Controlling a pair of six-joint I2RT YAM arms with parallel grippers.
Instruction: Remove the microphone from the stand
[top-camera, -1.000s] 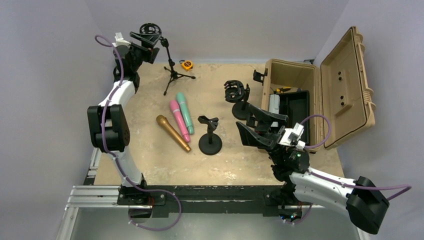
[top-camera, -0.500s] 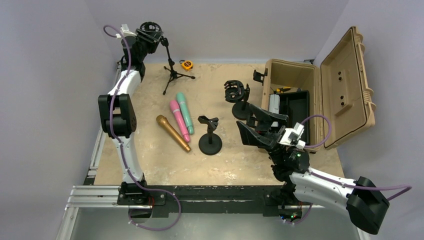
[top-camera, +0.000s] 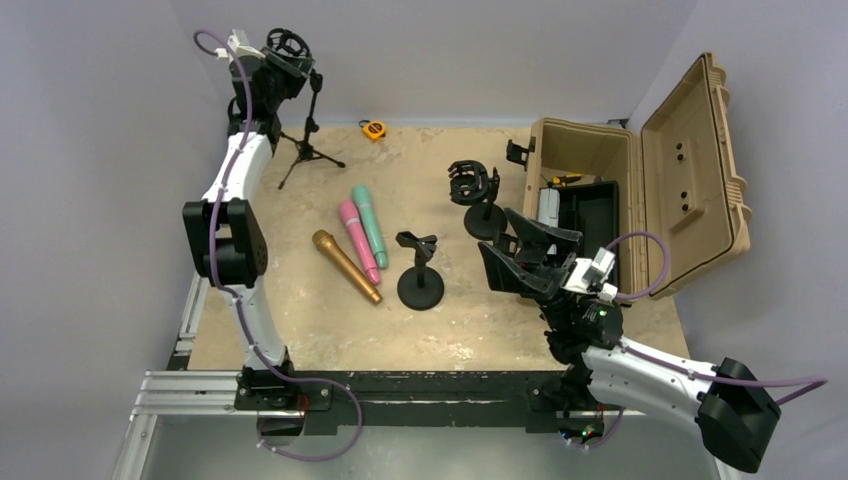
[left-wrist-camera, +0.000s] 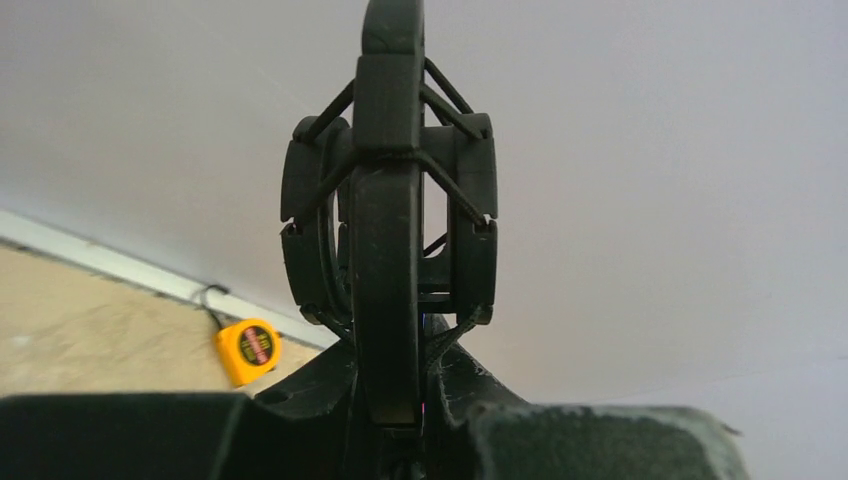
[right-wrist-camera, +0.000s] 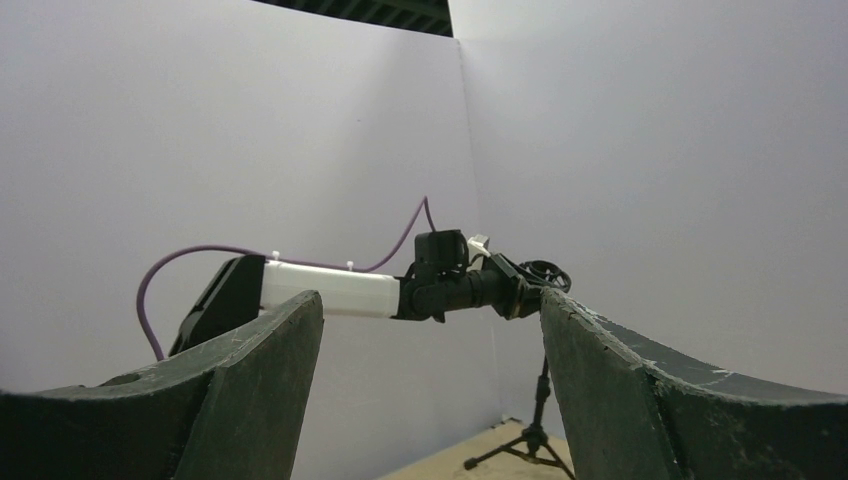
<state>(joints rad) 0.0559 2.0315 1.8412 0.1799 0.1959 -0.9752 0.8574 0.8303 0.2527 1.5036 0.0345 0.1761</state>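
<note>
**Entry: left arm at the tripod stand, grip made on the mount**

- Left gripper (top-camera: 284, 52): closed on the shock mount (left-wrist-camera: 388, 230) that tops the tripod stand (top-camera: 303, 125), at the far left corner. In the wrist view the mount's ring stands edge-on between the jaws.
- Right gripper (top-camera: 497, 233): open, holding nothing, raised over the near right of the table.
- Microphones: three lie loose on the table, side by side. They are the gold microphone (top-camera: 345, 266), the pink microphone (top-camera: 358, 240) and the teal microphone (top-camera: 369, 225). None can be seen inside the gripped mount.
- Other stands: round-base clip stand (top-camera: 420, 285) and a second shock-mount stand (top-camera: 473, 188), both apparently without a microphone.
- Step in hand, as judged: securing the stand's head, since no microphone is gripped.
- Next move calls for: confirming whether this mount holds anything. If it does, one gripper steadies the leaning stand while the other draws the microphone out along the mount's axis.
</note>
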